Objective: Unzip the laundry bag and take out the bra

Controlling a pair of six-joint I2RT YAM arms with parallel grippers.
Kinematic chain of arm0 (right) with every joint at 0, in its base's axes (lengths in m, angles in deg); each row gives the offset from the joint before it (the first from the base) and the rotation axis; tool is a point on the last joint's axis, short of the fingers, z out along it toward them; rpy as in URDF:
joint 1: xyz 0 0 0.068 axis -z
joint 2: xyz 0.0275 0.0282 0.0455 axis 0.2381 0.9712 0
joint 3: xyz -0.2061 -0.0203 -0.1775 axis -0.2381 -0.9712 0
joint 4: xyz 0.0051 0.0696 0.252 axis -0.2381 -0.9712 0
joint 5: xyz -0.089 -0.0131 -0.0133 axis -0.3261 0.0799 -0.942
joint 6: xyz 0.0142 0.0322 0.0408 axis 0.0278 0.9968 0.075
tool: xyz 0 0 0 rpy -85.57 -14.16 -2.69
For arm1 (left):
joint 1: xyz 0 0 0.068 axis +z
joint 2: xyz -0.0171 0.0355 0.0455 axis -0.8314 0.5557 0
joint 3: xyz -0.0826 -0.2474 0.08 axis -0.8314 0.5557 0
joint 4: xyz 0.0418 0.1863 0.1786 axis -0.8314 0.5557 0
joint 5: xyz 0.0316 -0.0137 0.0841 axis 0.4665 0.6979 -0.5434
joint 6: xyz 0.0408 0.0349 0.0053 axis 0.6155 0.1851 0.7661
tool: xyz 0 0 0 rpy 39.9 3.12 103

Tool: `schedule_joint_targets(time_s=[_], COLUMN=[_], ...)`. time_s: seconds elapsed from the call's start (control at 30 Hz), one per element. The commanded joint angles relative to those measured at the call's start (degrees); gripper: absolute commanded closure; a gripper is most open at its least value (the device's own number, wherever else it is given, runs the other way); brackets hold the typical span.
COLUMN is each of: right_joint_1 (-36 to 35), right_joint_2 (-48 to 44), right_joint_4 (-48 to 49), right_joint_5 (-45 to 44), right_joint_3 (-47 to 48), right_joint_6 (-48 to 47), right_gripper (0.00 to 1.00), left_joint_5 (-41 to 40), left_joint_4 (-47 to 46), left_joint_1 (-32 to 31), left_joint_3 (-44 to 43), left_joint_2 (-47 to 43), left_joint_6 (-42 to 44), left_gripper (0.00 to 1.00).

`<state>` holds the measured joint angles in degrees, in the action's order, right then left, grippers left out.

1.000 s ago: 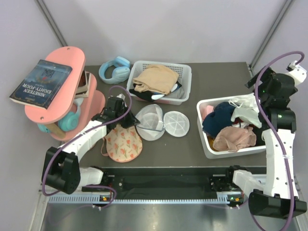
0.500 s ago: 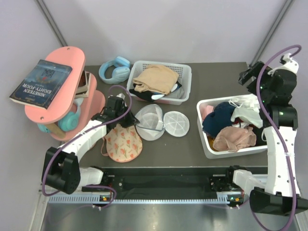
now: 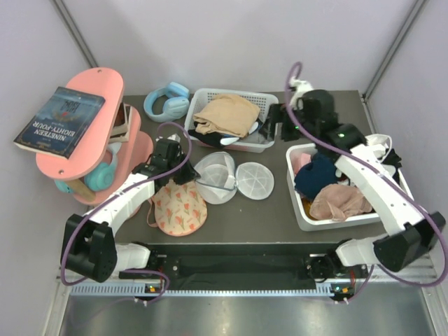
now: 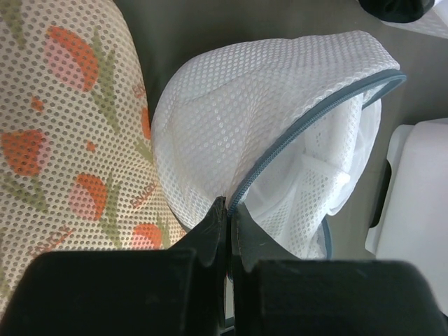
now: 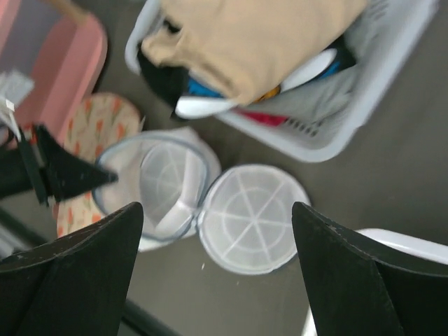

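Lilac walls (image 3: 231, 42) close in a dark, matte table (image 3: 280, 217). At its middle the laundry bag (image 3: 217, 176) lies unzipped in 2 round parts. One is a domed shell of fine white mesh edged with a grey-blue zip rim; the other is a flat disc with spoke-like ribs, touching the shell on its right. A flat peach pouch is printed with red flowers and pitted with tiny holes. It rests on the table just left of the shell, against its mesh.

The left arm runs low from its base toward the bag. The left gripper (image 4: 227, 213) has its 2 black fingers pressed together on the zip rim at the shell's edge.

The right arm bends leftward over a white basket of clothes (image 3: 297, 203). The right gripper (image 5: 217, 210) hangs above the table between the disc and a slatted basket (image 3: 269, 105) holding a tan garment (image 3: 225, 114). Its fingers are spread wide, gripping nothing.
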<state>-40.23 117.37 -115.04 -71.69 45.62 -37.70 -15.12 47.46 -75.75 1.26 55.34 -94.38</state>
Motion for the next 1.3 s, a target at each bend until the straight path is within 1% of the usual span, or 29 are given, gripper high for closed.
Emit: schedule_joint_targets(time_s=[0.0, 0.07, 0.1, 0.2, 0.33, 0.5, 0.63, 0.73, 0.77, 0.97, 1.23, 1.27], right_joint_1=[-7.02, -9.74, -10.62, -12.21, -11.25, -8.44, -8.43, -8.35, -8.43, -8.35, -8.17, -8.08], right_joint_2=[7.39, 10.22, 12.67, 15.14, 17.26, 20.24, 21.92, 23.76, 24.03, 25.43, 28.24, 28.68], right_joint_4=[-5.11, -7.41, -9.33, -10.67, -11.02, -9.18, -8.21, -7.77, -7.42, -4.52, -0.04, 0.14], right_joint_5=[6.97, 7.95, 7.43, 4.88, 0.05, -1.19, -5.22, -10.49, -11.46, -18.85, -20.17, -20.00], right_joint_3=[3.19, 3.46, 3.54, 2.58, 1.44, -0.76, -1.81, -2.43, -2.69, -5.42, -7.53, -7.36], right_joint_6=[-4.08, -4.87, -4.96, -4.09, -1.19, 1.63, 1.71, 2.24, 2.42, 3.21, 2.86, 2.68], right_gripper=[0.13, 0.15, 0.18, 0.19, 0.19, 0.23, 0.26, 0.31, 0.34, 0.43, 0.54, 0.57], left_joint_5=[-3.03, -3.21, -3.48, -4.97, -8.57, -8.49, -8.49, -8.58, -8.49, -8.49, -7.17, -7.00], left_joint_4=[2.21, 2.74, 3.00, 4.40, 5.99, 7.22, 7.22, 7.22, 7.22, 7.22, 5.11, 5.20], left_joint_1=[0.08, 0.26, 0.17, 0.26, 0.70, 1.49, 1.84, 2.02, 2.02, 2.19, 2.28, 2.28], left_joint_3=[-2.39, -2.22, -2.22, -2.31, -2.04, -1.34, -0.64, -0.64, -0.64, -0.72, -0.81, -0.99], left_joint_2=[-1.10, -1.18, -1.27, -2.06, -4.43, -5.93, -6.46, -6.55, -6.63, -6.55, -5.84, -5.58], left_joint_6=[1.44, 1.44, 1.44, 1.70, 2.31, 2.76, 2.58, 2.58, 2.67, 2.85, 1.79, 1.88], left_gripper=[1.00, 1.00, 1.00, 1.00, 1.00, 1.00, 1.00, 1.00, 1.00, 1.00, 1.00, 1.00])
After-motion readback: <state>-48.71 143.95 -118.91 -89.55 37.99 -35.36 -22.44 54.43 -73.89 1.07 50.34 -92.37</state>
